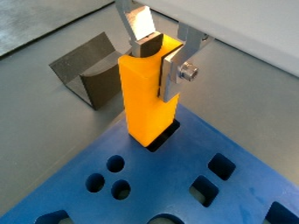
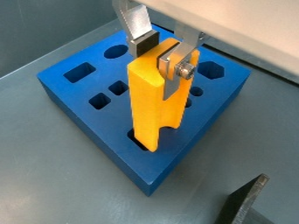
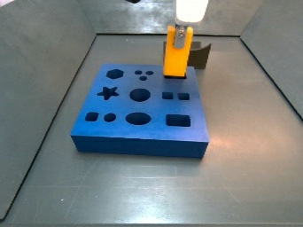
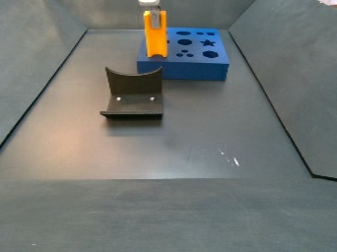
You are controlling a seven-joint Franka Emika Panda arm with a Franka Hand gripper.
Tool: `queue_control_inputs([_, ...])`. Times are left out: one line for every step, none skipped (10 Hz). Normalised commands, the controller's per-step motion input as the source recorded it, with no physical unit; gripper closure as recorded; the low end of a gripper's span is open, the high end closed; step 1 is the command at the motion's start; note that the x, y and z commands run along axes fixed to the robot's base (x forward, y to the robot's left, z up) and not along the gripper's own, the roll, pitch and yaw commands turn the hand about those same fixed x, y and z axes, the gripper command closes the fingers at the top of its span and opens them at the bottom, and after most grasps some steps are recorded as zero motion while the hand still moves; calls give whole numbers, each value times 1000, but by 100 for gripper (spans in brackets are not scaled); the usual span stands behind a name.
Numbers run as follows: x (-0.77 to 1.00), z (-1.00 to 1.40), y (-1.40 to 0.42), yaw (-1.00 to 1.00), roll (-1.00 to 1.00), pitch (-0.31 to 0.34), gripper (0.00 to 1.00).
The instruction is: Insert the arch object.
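Observation:
The arch object is a bright orange elongated block, and it stands upright in my gripper. The gripper is shut on its upper end, with one silver finger flat against its side. The notched lower end sits at the mouth of a rectangular hole near a corner of the blue board; how deep it has gone in I cannot tell. In both side views the arch object stands at the board's edge nearest the fixture, under the gripper.
The dark grey fixture stands on the grey floor beside the board, and it also shows in a wrist view. The board has several other holes: round, square, star and hexagon. Tray walls rise around the floor.

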Motion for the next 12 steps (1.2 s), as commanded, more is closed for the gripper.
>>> queue_control_inputs([0, -149, -106, 0, 46, -7, 100])
queue_control_inputs([31, -137, -163, 46, 96, 0, 100])
queue_control_inputs([54, -140, -151, 40, 113, 0, 100])
queue_control_inputs([83, -166, -154, 11, 99, 0, 100])
queue_control_inputs([131, -189, -129, 0, 99, 0, 100])
queue_control_inputs([226, -226, -37, 14, 101, 0, 100])
queue_control_inputs([260, -234, 0, 0, 97, 0, 100])
queue_control_inputs([209, -229, 0, 0, 89, 0, 100])
queue_control_inputs([66, -211, 0, -66, 64, 0, 100])
queue_control_inputs([0, -189, 37, -163, 70, 0, 100])
queue_control_inputs([0, -191, 66, -246, 86, 0, 100])
queue_control_inputs([0, -171, 83, -403, 106, 19, 100])
